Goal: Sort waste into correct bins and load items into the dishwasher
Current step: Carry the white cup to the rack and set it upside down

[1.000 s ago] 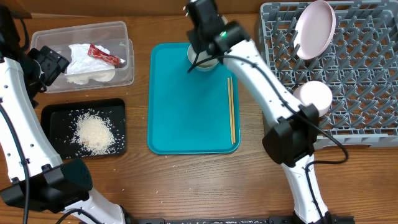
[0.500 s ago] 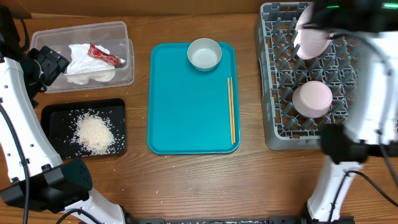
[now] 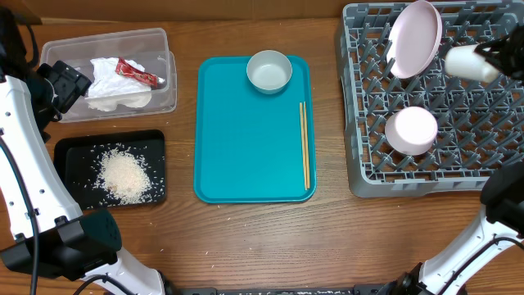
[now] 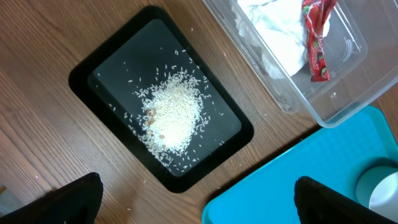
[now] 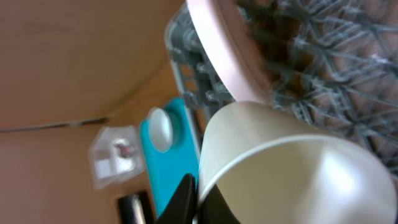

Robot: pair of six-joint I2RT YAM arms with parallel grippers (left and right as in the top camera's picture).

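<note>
Plastic on a wood-grain table (image 3: pixel 270 238).
I see a smooth teal tray (image 3: pixel 246 139); left of it, a clear glossy tub (image 3: pixel 164 98); right, a matt grey rack (image 3: pixel 483 139).

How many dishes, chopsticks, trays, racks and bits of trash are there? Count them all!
Dishes: 4 (plate, 2 bowls, cup)
Chopstick pairs: 1 (chopsticks)
Trays and tubs: 3 (clear tub, black tray, teal tray)
Racks: 1 (dish rack)
Trash: 3 (napkin, wrapper, rice)
Total: 12

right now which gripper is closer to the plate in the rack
Right. The right gripper holds the cup over the rack, just beside the plate; the left gripper is far off on the other side, by the clear tub.
</note>
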